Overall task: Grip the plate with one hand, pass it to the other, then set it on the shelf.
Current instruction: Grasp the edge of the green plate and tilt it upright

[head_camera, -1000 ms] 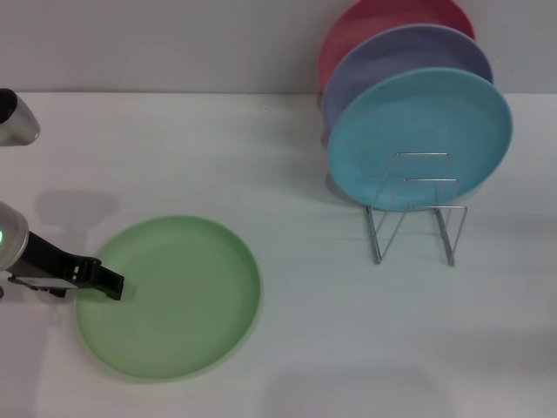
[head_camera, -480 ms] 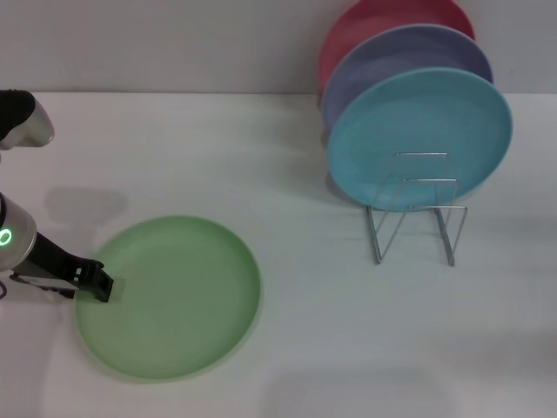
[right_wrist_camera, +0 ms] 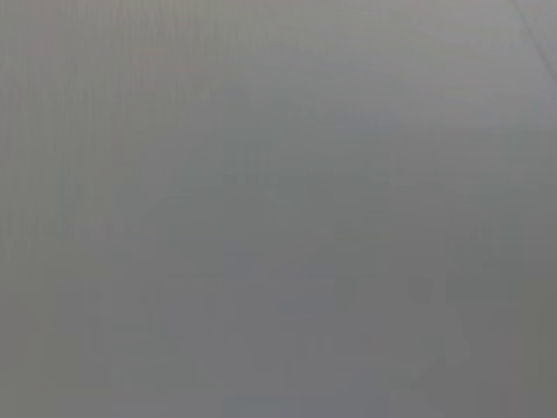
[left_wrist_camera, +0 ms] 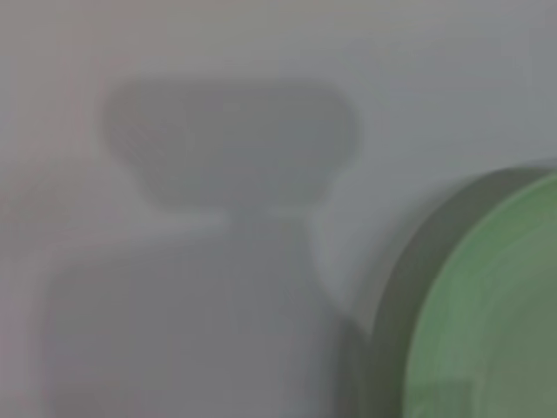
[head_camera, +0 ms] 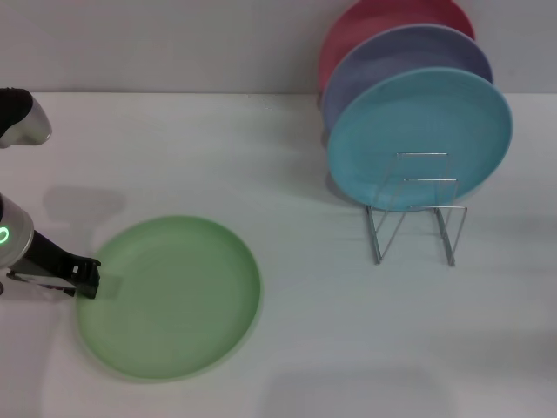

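Plate [head_camera: 170, 296] in light green is lying flat near the front left corner of the white worktop [head_camera: 287, 340], its raised rim also showing in the left wrist view [left_wrist_camera: 487, 305]. The left gripper [head_camera: 87, 279] is sitting low at the plate's left edge, its dark tip touching or just overlapping the rim; whether the fingers are parted or pinched on the rim cannot be told here. The first step, gripping the plate, looks to be in hand, with the hand-over and the racking both not yet done. The next move likely calls for a firm pinch on the thin rim before any lift. The wire shelf [head_camera: 416, 209] is standing well apart toward the back right, already carrying a blue plate [head_camera: 418, 131], a lavender plate [head_camera: 383, 61] and a red plate [head_camera: 357, 26] on edge, with free loops in front. The right gripper is showing in no view; its wrist camera is giving only blank grey.
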You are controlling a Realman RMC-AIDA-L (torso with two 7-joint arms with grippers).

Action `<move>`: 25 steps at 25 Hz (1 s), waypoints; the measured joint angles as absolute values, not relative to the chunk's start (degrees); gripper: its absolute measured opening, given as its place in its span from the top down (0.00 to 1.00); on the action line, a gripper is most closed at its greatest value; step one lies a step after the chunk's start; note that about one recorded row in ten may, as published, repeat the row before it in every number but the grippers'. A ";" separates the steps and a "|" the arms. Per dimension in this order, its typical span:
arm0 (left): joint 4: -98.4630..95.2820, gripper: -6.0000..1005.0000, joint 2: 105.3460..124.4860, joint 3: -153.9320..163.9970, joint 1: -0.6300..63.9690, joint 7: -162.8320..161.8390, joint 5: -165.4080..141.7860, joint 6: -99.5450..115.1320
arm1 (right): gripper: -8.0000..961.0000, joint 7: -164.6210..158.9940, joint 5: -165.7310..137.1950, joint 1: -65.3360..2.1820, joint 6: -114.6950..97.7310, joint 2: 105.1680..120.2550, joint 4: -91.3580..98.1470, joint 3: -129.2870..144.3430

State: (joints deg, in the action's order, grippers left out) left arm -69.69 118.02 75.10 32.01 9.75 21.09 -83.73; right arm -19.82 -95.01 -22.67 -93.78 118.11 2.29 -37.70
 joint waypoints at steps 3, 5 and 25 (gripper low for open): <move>-69.69 0.74 117.96 74.96 32.06 9.76 21.08 -83.68 | 0.29 -19.83 -95.01 -22.67 -93.78 118.12 2.29 -37.70; -69.69 0.76 117.94 75.07 32.13 9.76 21.08 -83.67 | 0.29 -19.84 -95.00 -22.67 -93.78 118.13 2.28 -37.70; -69.33 0.91 118.07 74.62 32.34 10.43 21.81 -83.86 | 0.28 -22.66 -95.00 -22.27 -93.82 117.94 2.61 -37.70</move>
